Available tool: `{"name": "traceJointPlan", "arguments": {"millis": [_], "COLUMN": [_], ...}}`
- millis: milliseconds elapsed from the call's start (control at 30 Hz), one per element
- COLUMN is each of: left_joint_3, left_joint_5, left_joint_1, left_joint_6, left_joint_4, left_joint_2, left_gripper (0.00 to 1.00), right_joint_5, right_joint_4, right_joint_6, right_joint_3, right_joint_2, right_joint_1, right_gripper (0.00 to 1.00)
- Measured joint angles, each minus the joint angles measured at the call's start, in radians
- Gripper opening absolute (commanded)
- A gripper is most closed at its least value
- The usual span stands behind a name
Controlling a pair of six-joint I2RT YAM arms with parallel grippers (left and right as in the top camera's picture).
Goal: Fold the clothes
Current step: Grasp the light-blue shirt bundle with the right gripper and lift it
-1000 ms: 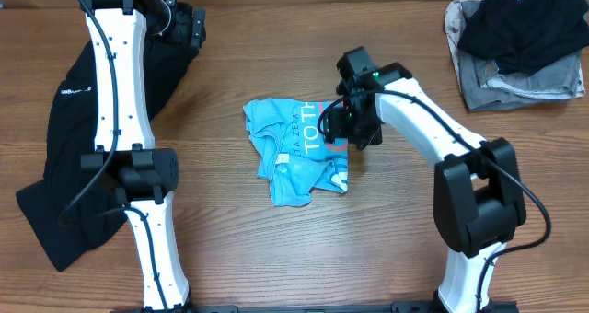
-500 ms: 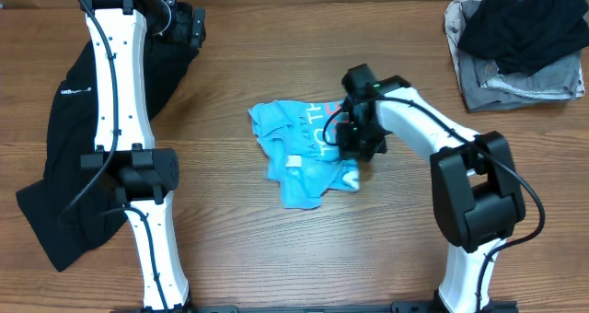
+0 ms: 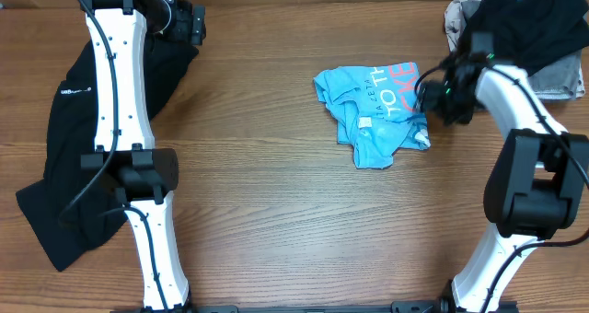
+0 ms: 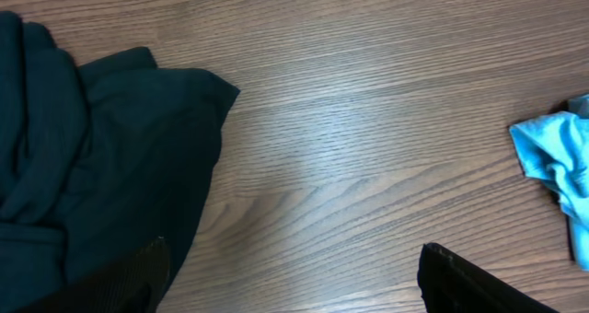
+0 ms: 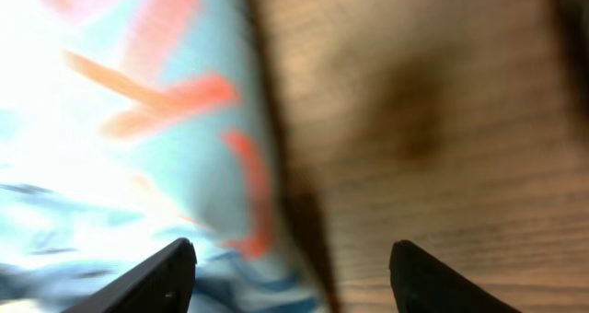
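The clothes in play are a crumpled light blue T-shirt (image 3: 373, 115) with white and red print, lying right of the table's middle. My right gripper (image 3: 433, 94) is low at the shirt's right edge. In the right wrist view, which is blurred, its jaws (image 5: 293, 249) stand apart over the printed shirt edge (image 5: 166, 138) and bare wood, clamping nothing. My left gripper (image 3: 189, 23) is at the far left, open above the table (image 4: 350, 147), with nothing between its fingers (image 4: 290, 253). The blue shirt (image 4: 557, 156) shows at the right edge of the left wrist view.
A large black garment (image 3: 55, 147) lies spread under the left arm and fills the left of the left wrist view (image 4: 92, 147). At the back right corner sits a pile of black and grey clothes (image 3: 525, 37).
The right arm swung to the right and slightly away, and the blue shirt travelled with it from the table's middle towards the right. The left arm stayed still.
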Motion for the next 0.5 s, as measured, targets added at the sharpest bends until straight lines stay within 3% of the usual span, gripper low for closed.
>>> {"name": "traceJointPlan", "arguments": {"millis": [133, 333, 500], "left_joint_3": [0.000, 0.000, 0.000], "left_joint_5": [0.000, 0.000, 0.000], "left_joint_1": [0.000, 0.000, 0.000], "left_joint_6": [-0.007, -0.007, -0.007], "left_joint_4": [0.000, 0.007, 0.009], "left_joint_2": [0.000, 0.000, 0.000], "left_gripper": [0.89, 0.89, 0.89], "right_joint_5": [-0.054, -0.005, 0.119], "right_joint_4": [-0.025, -0.011, 0.016], "right_joint_6": [-0.016, -0.032, -0.024], "right_joint_3": [0.106, 0.124, 0.124], "right_joint_2": [-0.013, -0.034, -0.024], "right_joint_1": [0.058, 0.264, 0.420], "right_gripper": [0.76, 0.79, 1.00]}}
